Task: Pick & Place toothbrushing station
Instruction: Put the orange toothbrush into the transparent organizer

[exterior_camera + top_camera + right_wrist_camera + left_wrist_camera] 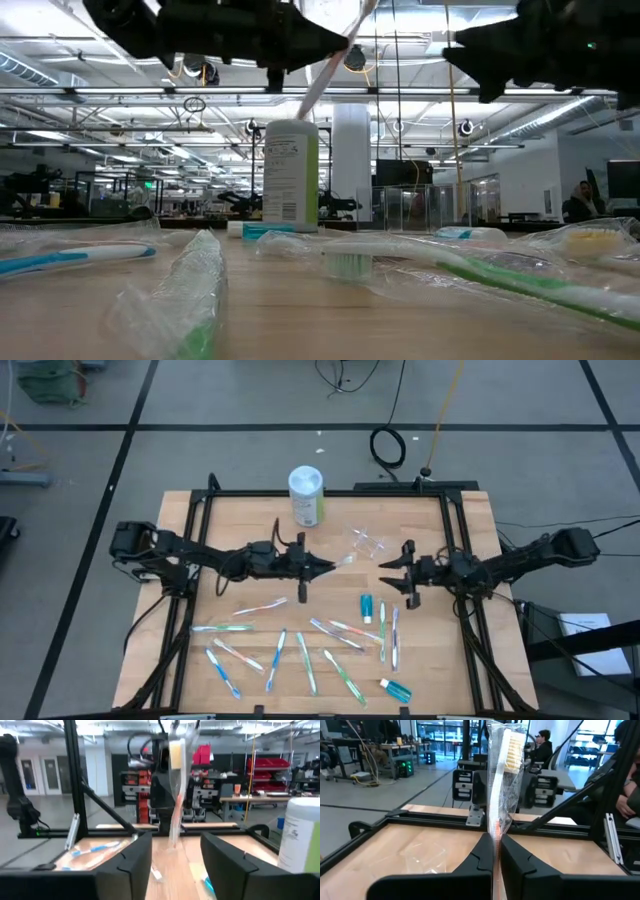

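Left hand (325, 566), shut on a wrapped toothbrush (507, 750) held above the desk (460, 520), faces the partly open right hand (392, 572); next, probably, lowering it into the clear cup (368, 543) just beyond both hands.

The surface (450, 530) is pale wood with a smooth matt finish, framed in matt black metal rails (330, 492). The toothbrushes (277, 659) lie in thin, crinkled, glossy clear plastic wrappers. The cup (368, 543) is clear glossy plastic. The canister (306, 497) has a smooth white plastic lid and a paper-like label. The left gripper's fingers (480, 857) look matt black plastic.
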